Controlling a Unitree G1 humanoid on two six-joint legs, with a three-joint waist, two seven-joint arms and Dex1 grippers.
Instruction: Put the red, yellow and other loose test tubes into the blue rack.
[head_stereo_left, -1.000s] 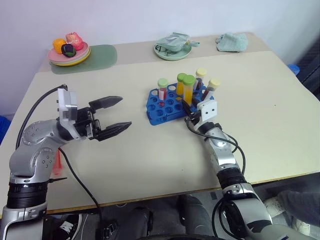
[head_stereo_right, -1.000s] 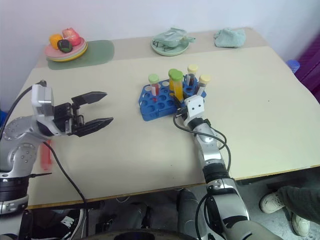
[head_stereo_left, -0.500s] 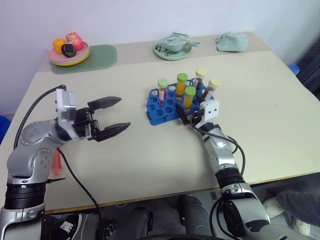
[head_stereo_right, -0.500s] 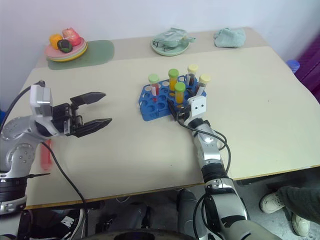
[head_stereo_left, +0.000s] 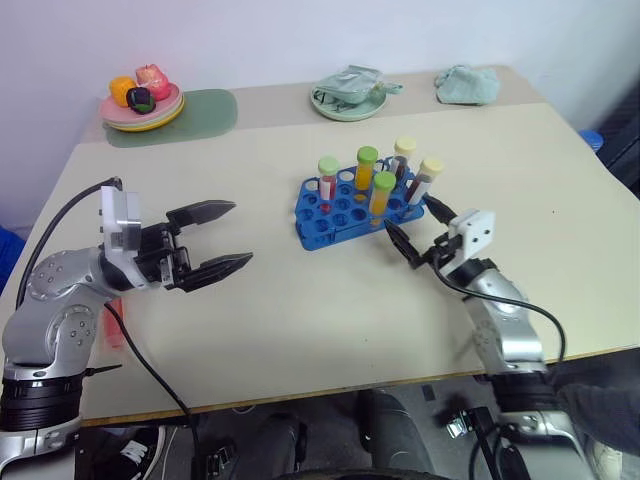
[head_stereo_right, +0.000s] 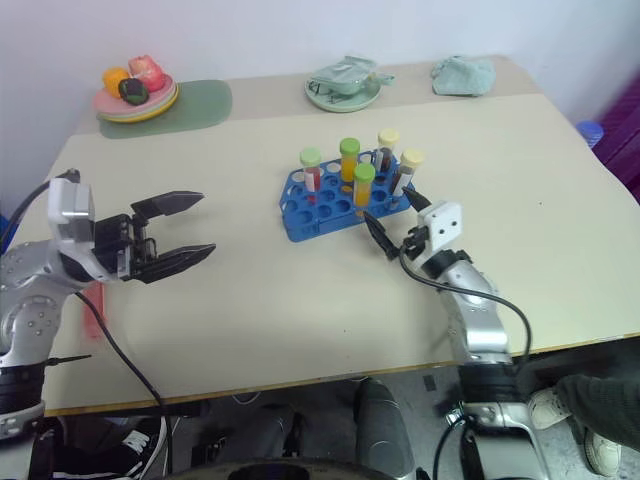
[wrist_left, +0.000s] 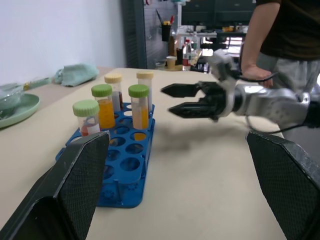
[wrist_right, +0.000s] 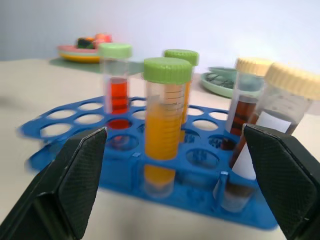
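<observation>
- The blue rack stands on the beige counter, near its middle, with five capped tubes upright in its holes.
- Green-capped tubes: one with red contents, and two with yellow-orange contents; the nearer of these stands in the rack's front row.
- Two pale-yellow-capped tubes with dark contents stand at the rack's right end.
- A loose red tube lies on the counter at the left edge, partly hidden by the left arm.
- The right pincer hangs just beside the rack's right front corner, jaws spread wide, holding nothing.
- The left pincer hovers over the counter well to the left of the rack, jaws wide apart, empty.
- At the counter's far edge: a plate of toy food, a green dish and a crumpled cloth.
</observation>
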